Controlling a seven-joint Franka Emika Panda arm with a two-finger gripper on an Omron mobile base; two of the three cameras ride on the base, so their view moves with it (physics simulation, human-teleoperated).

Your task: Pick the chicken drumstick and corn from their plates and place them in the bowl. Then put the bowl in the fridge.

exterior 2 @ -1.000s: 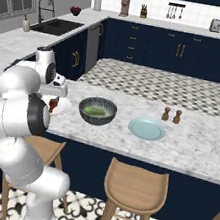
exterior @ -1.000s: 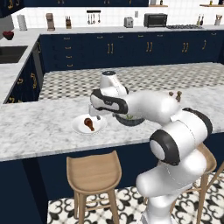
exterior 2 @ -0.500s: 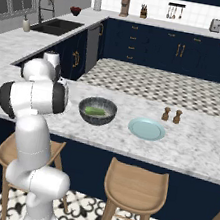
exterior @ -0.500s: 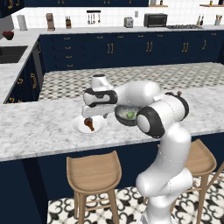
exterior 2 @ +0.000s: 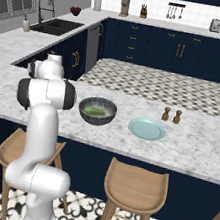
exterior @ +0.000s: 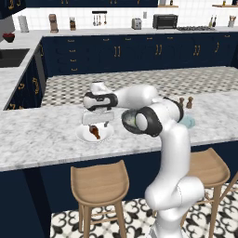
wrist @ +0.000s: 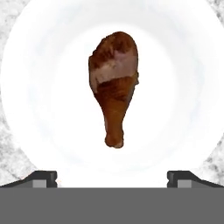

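Gripper (exterior: 98,124) was positioned directly above the white plate (exterior: 82,135), fingers spread wide and holding nothing. In the hand view the two dark fingertips (wrist: 40,178) stood at the lower corners, well apart, with the chicken drumstick (wrist: 114,87) lying between their lines but clear of both, not touched. The drumstick lay near the middle of the white plate (wrist: 183,78), thick meaty end away from the fingertips and narrow bone end towards them. In the left base view the drumstick (exterior: 95,132) appeared as a small reddish-brown piece just beneath the hand.

The dark grey bowl (exterior 2: 97,111) stood on the marble counter (exterior 2: 197,147) just beside the arm, with the corn (exterior 2: 94,111) already lying inside it, green husk showing. The pale blue-green plate (exterior 2: 147,129) sat near the bowl on its far side from the arm, bare. Two small shakers (exterior 2: 171,115) stood behind that plate.

No brand, label or legible writing was seen on any item.
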